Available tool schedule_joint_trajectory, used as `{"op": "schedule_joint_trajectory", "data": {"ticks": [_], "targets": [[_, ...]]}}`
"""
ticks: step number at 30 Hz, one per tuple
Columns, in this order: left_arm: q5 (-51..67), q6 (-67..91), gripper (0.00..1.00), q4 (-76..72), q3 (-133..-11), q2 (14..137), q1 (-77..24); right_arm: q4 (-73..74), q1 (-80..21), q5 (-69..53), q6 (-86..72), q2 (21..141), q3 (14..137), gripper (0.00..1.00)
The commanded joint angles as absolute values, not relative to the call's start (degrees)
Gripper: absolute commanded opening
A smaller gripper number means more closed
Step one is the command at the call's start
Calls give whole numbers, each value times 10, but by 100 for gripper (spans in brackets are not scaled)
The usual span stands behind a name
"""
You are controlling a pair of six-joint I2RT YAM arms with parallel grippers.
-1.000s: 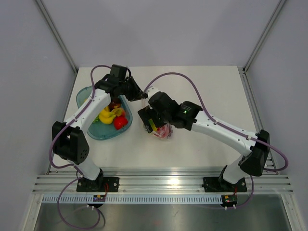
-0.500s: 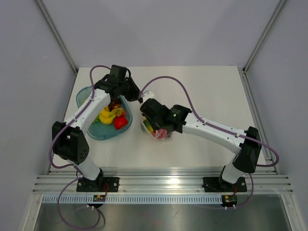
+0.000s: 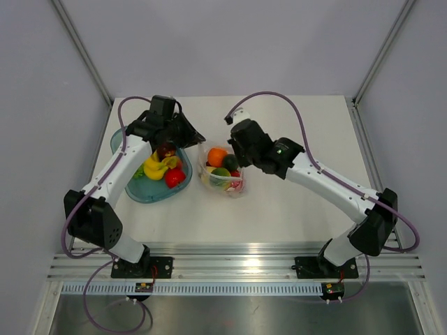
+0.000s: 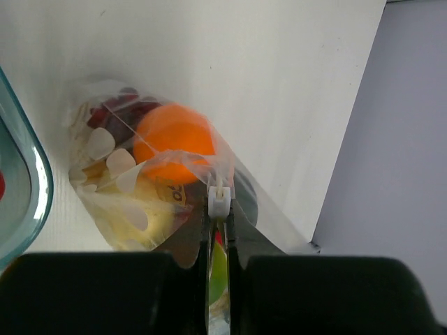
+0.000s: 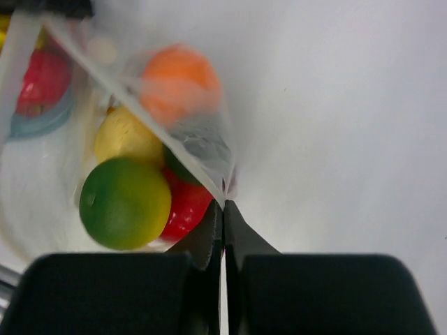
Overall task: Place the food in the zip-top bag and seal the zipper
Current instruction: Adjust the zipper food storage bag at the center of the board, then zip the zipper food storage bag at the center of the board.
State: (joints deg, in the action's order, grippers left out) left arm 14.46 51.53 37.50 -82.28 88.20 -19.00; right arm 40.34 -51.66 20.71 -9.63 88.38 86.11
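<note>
Tension along the zipper (image 5: 140, 115) seems the point of this hold: the left gripper (image 4: 218, 202) is clamped on the mouth edge of the zip-top bag (image 3: 222, 174) at its 10 o'clock corner and the right gripper (image 5: 223, 202) at 2 o'clock, stretching it straight above the food (image 3: 217, 155), the bag lying at 3 o'clock of the bowl (image 3: 150, 199).

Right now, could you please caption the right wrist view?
Right gripper shut on the zip-top bag's edge, toy fruit inside.
</note>
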Motion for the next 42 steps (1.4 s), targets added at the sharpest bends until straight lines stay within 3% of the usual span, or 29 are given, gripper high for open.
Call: {"op": "schedule_joint_trajectory", "data": {"ticks": [1,6,10,11,14,19,31,42], "targets": [[134,541,0,349,-798,834,-191,330,-474,160,-48,853,874,0],[113,560,0,343,-786,818,-228,332,-460,113,-14,893,918,2],[84,569,0,372,-795,831,-229,353,-460,58,-6,893,922,52],[80,572,0,375,-795,831,-229,357,-460,48,-4,889,921,72],[60,591,0,389,-795,832,-229,380,-460,7,15,882,937,94],[32,614,0,427,-823,842,-229,390,-461,-40,30,895,961,99],[13,632,0,475,-852,853,-230,433,-540,46,137,998,1078,100],[16,638,0,477,-853,856,-230,410,-558,54,138,1043,1064,98]]}}
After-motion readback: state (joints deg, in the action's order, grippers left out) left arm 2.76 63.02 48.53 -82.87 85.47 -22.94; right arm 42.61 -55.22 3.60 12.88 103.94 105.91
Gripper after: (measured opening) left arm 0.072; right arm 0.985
